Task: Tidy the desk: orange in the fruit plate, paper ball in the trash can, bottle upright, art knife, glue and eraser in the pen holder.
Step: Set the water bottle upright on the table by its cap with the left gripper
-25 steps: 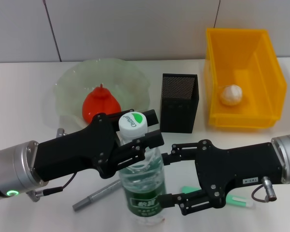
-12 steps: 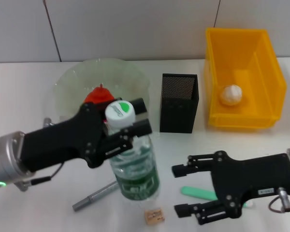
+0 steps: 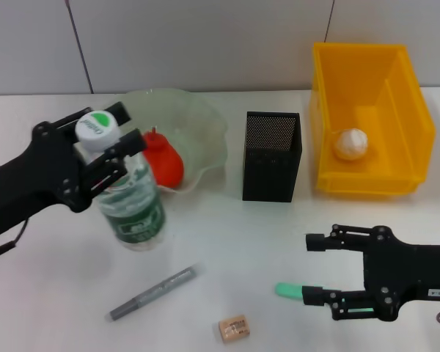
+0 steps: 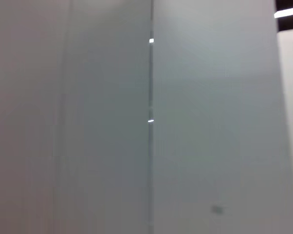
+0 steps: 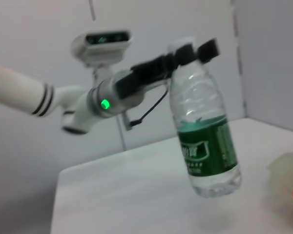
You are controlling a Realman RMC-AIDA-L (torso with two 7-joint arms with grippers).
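At the left of the desk the left gripper (image 3: 103,163) was clamped around the neck of the water bottle (image 3: 128,202), just under its white and green cap (image 3: 95,125). The right wrist view showed the bottle leaning, its base lifted off or barely grazing the white desk (image 3: 227,249). The likely risk was a tilted release: let go at that angle, the bottle could topple or roll into the fruit plate (image 3: 198,125) just beside it, where the orange (image 3: 161,158) already sat.

Nearer the front edge lay a grey art knife (image 3: 152,292), and to its right a small tan eraser (image 3: 233,328), both still outside the black mesh pen holder (image 3: 271,155) standing mid-desk.

Further right, the right gripper (image 3: 317,268) hovered low with its jaws apart and empty, above the green glue stick (image 3: 290,290). A careless descent could nudge the stick away. At the far right the paper ball (image 3: 350,144) rested inside the yellow trash can (image 3: 411,110).
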